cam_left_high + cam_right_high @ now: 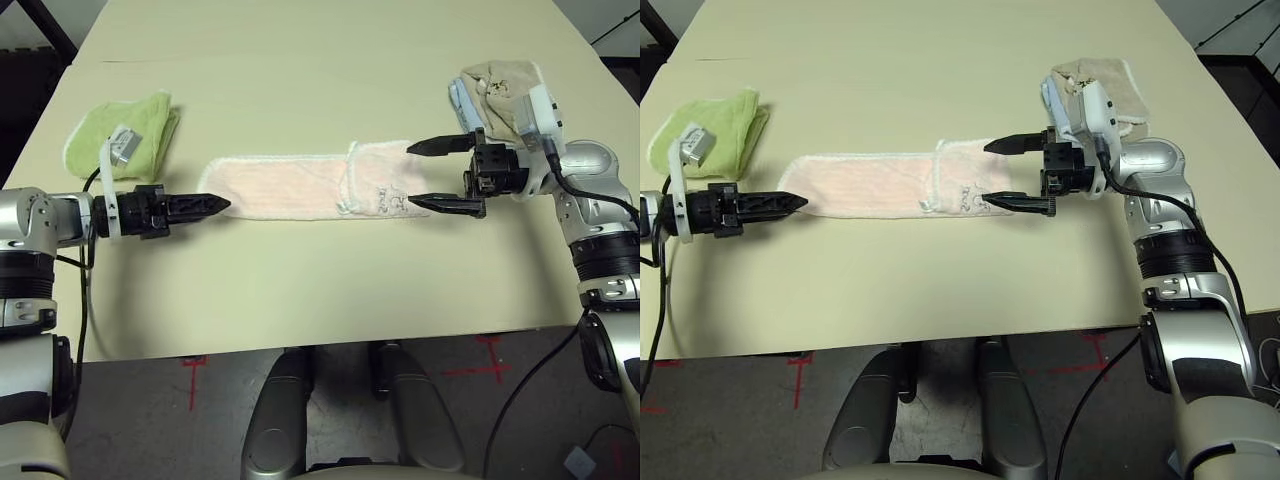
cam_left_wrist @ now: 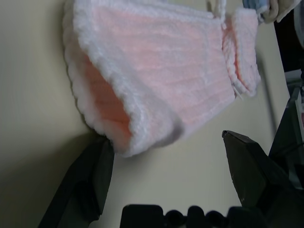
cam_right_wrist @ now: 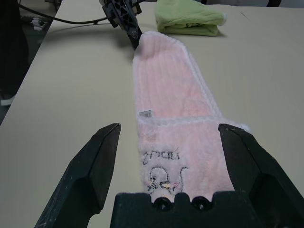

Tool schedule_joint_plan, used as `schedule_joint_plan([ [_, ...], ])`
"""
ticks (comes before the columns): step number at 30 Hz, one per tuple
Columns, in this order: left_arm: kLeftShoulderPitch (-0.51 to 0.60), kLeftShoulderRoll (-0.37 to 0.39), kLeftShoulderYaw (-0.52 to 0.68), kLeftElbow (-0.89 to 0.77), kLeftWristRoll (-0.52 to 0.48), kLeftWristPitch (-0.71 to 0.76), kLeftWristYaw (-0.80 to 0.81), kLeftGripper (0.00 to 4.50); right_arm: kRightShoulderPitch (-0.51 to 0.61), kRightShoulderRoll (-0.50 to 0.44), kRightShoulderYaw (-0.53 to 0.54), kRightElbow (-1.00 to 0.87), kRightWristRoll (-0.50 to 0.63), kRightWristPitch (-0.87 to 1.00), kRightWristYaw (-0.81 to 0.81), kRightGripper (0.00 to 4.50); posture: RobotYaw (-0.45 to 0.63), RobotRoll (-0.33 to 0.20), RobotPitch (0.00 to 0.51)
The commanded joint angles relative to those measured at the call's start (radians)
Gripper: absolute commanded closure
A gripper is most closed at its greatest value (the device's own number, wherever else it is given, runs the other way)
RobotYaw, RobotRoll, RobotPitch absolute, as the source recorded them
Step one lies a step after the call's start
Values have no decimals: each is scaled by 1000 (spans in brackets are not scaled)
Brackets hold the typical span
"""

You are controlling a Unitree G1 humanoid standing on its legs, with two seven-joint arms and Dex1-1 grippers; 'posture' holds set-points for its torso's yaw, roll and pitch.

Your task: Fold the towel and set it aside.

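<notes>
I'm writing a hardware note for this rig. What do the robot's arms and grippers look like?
Both forearms are silver metal with black ribbed wrist rings. Each ends in a black block carrying two black tapering fingers: the left gripper and the right gripper. A white camera module sits on each wrist, with a black cable looping from the left one and a black cable trailing down the right arm.

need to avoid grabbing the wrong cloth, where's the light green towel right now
In the left eye view the folded light green terry towel lies on the table's left side, just beyond the left tool, apart from the pink washcloth.
</notes>
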Motion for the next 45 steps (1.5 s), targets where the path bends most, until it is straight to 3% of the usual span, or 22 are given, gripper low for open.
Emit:
schedule_joint_plan([
  [1,6,-3,1,56,40,-32,33,0,18,-17,2,-36,5,8,2,17,45,0,292],
  [17,7,9,30,108,51,-50,56,0,16,-21,4,-39,-1,6,3,17,47,0,288],
  [21,6,5,29,108,49,-44,59,924,18,-24,4,-46,1,9,2,0,42,0,285],
  [30,-25,-23,112,134,30,-37,128,4271,27,-25,5,-55,1,11,-1,0,44,0,279],
  [31,-29,-25,127,136,27,-32,139,4482,27,-26,5,-56,1,12,-1,0,44,0,279],
  [38,27,46,157,27,-7,61,109,4482,21,-20,-1,-22,-3,5,-12,0,59,0,275],
  [45,202,179,238,-133,-75,133,75,4482,7,-20,2,49,-16,-34,-11,0,103,0,281],
])
